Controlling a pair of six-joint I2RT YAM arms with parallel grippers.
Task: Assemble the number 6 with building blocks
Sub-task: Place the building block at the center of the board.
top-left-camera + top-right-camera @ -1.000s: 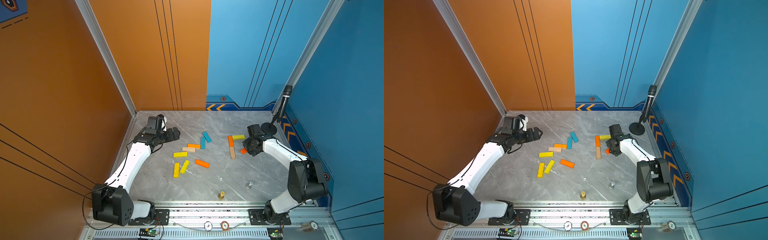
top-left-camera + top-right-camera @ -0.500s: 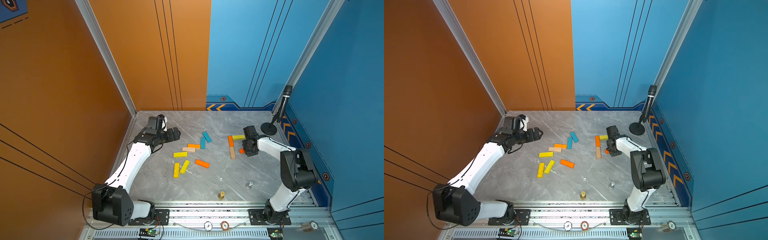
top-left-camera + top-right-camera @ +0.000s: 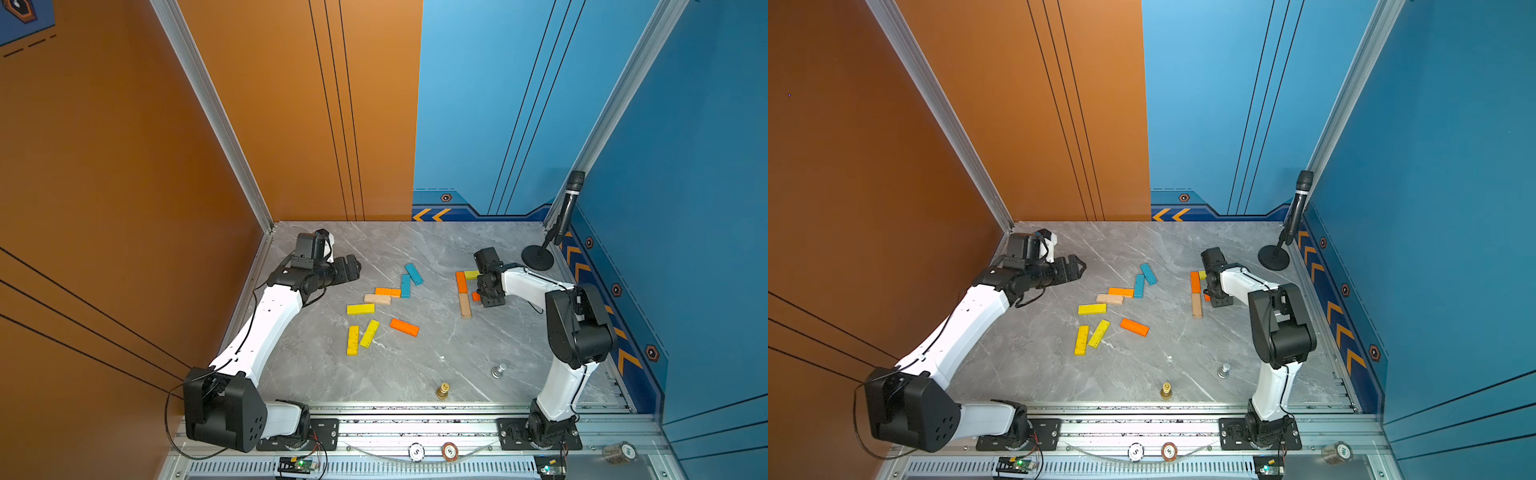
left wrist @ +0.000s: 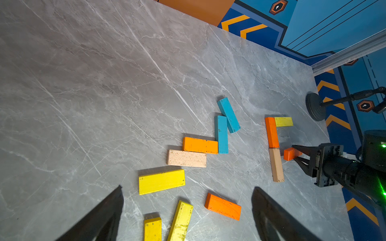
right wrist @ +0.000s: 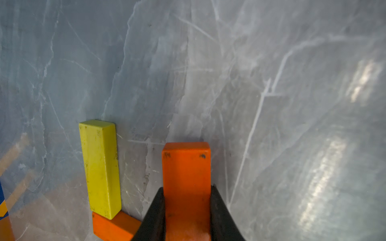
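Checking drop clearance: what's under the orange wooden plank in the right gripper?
Around the free end of the orange wooden plank, clamped in the right gripper, grey marble tabletop shows, with a yellow plank and another orange one to the left in the right wrist view. The plank and jaws cover what lies directly beneath, and whether it touches down.

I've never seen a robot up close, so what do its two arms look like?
The left arm and right arm have white shells between bulky black joints, with thin black cables looping beside them. The left end effector and right end effector each end in two black tapered fingers.
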